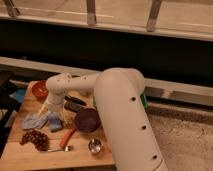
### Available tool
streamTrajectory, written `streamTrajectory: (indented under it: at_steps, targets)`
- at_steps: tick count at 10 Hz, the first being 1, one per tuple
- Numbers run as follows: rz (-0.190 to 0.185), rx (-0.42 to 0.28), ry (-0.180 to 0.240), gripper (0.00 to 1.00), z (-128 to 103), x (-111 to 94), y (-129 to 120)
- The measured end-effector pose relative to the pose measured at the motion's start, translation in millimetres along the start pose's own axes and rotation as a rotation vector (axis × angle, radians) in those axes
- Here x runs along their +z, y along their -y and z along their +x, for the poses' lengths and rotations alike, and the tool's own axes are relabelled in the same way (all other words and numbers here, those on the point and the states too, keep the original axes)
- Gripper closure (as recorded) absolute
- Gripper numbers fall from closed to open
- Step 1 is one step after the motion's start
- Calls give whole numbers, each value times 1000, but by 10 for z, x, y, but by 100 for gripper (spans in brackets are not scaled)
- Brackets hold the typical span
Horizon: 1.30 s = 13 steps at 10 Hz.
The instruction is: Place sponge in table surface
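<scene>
The sponge (54, 122) is a small blue block lying on the light wooden table surface (80, 155), right beside a pale blue-grey cloth (33, 120). My gripper (50, 109) hangs at the end of the white arm, directly above the sponge and the cloth's right edge. Its fingers look open, and I see nothing held between them. The big white arm (120, 100) sweeps in from the lower right and hides the table's right part.
A purple bowl (88, 120) stands right of the sponge. An orange bowl (39, 90) sits at the back left and a dark bunch of grapes (34, 138) at the front left. Near the front are a metal spoon, a red object and a small metal cup (94, 146). Dark utensils (75, 105) lie behind the bowl.
</scene>
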Motion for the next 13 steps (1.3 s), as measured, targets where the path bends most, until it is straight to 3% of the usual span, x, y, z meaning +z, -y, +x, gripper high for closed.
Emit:
streamTrajectory:
  at_steps: [4,5,8,11,12,13]
  targets:
    - [-4,26,-21,26,-19,93,78]
    - [5,26,-27,32,-27,117,99]
    - [42,12,-50,62,-36,220,75]
    - [49,7,-53,90,-37,221,77]
    - [49,6,-55,98,-32,220,65]
    - [49,4,-56,100,-23,227,53]
